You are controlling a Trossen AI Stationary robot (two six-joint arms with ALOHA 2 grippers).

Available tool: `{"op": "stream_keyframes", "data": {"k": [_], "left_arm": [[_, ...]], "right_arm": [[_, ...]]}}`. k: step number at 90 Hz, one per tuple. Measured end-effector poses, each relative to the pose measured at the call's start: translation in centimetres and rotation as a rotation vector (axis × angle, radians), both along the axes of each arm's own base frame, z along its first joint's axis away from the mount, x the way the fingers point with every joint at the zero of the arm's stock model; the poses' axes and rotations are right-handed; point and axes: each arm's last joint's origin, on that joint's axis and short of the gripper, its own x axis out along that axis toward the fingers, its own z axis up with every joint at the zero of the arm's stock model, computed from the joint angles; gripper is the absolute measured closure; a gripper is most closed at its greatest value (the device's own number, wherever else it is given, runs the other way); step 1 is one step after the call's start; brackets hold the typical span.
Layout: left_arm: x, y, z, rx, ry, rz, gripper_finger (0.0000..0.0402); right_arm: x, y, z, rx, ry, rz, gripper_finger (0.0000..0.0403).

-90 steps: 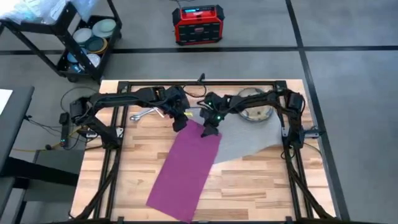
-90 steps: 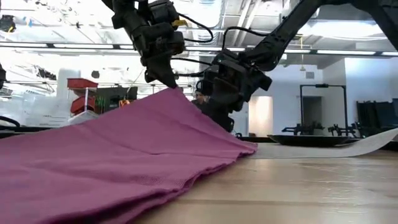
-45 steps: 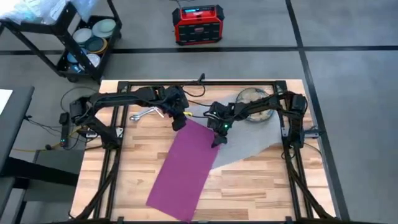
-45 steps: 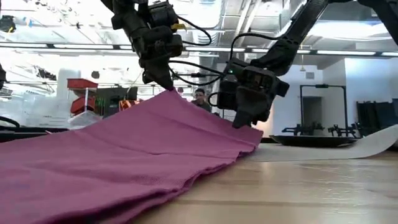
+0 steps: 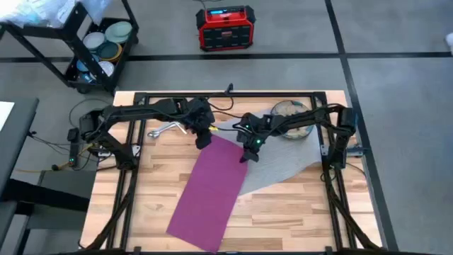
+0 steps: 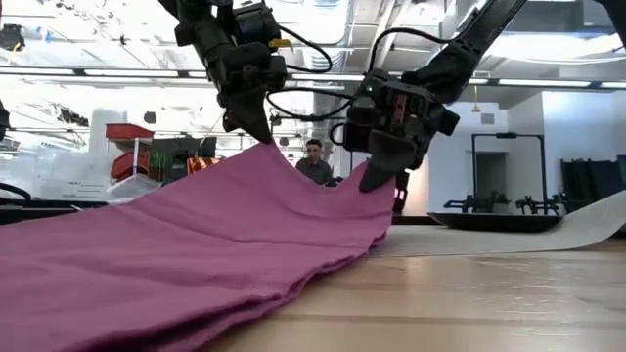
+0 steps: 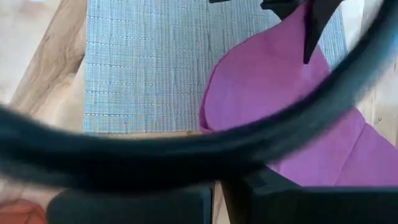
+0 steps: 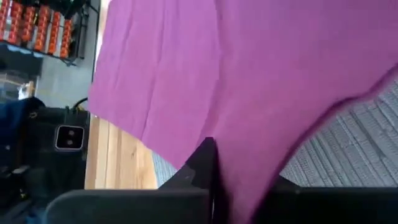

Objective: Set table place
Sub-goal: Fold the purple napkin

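Note:
A long magenta napkin (image 5: pixel 209 191) lies slantwise on the table (image 5: pixel 297 212), its far end overlapping the grey mat (image 5: pixel 279 166). My left gripper (image 5: pixel 204 140) is shut on the napkin's far left corner and my right gripper (image 5: pixel 245 157) on its far right corner. In the low view the far edge sags between the two raised corners, and the rest of the napkin (image 6: pixel 176 244) slopes down onto the wood. The plate (image 5: pixel 290 122) sits at the far right, partly under my right arm. Steel cutlery (image 5: pixel 166 129) lies at the far left. My left gripper pinches the napkin's far left corner (image 6: pixel 269 147) between its two fingers, which point down from above. That corner is lifted clear as the highest point of the cloth. Layer count does not show. My right gripper pinches the napkin's far right corner (image 8: pixel 242 168) between its fingers (image 8: pixel 202 162), slanting down from above. The corner (image 6: pixel 367 196) is raised a little off the mat, lower than the left one. The cloth between the two holds hangs slack.
The mat's right end (image 6: pixel 587 220) curls up off the wood. A black frame (image 5: pixel 226 93) runs round the table. A red box (image 5: pixel 225 28) and a cart with dishes (image 5: pixel 106 42) stand on the floor beyond. A person (image 6: pixel 313 161) shows far behind.
My right gripper has moved right and toward the near edge onto the napkin's far right corner, has shut on it and raised it slightly. That corner, flat on the mat before, now stands off it; the left corner stays held high.

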Motion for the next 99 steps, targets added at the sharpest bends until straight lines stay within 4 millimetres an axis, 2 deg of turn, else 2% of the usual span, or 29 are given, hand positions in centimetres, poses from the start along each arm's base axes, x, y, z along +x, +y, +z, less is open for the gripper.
{"op": "stream_keyframes", "data": {"k": [23, 45, 64, 75, 99], "left_arm": [[-2.2, -0.8, 1.8, 0.028, 0.037, -0.018, 0.0401], [-4.3, -1.5, 4.3, 0.056, -0.021, -0.009, 0.0401], [-5.1, -3.6, 4.5, 0.001, 0.031, -0.078, 0.0401], [-5.0, -5.1, 4.5, -0.014, 0.059, -0.12, 0.0401], [-5.0, -9.5, 4.2, -0.055, 0.131, -0.241, 0.0401]], "right_arm": [[-0.7, 1.4, 3.3, -0.058, -0.01, -0.039, 0.0403], [-1.4, 1.5, 5.8, -0.037, -0.021, -0.098, 0.0403], [-0.2, 5.1, 7.2, 0.022, -0.058, -0.035, 0.0403], [0.5, 7.1, 7.7, 0.035, -0.079, -0.055, 0.0403], [1.4, 10.9, 7.8, 0.082, -0.092, -0.083, 0.0403]]}}
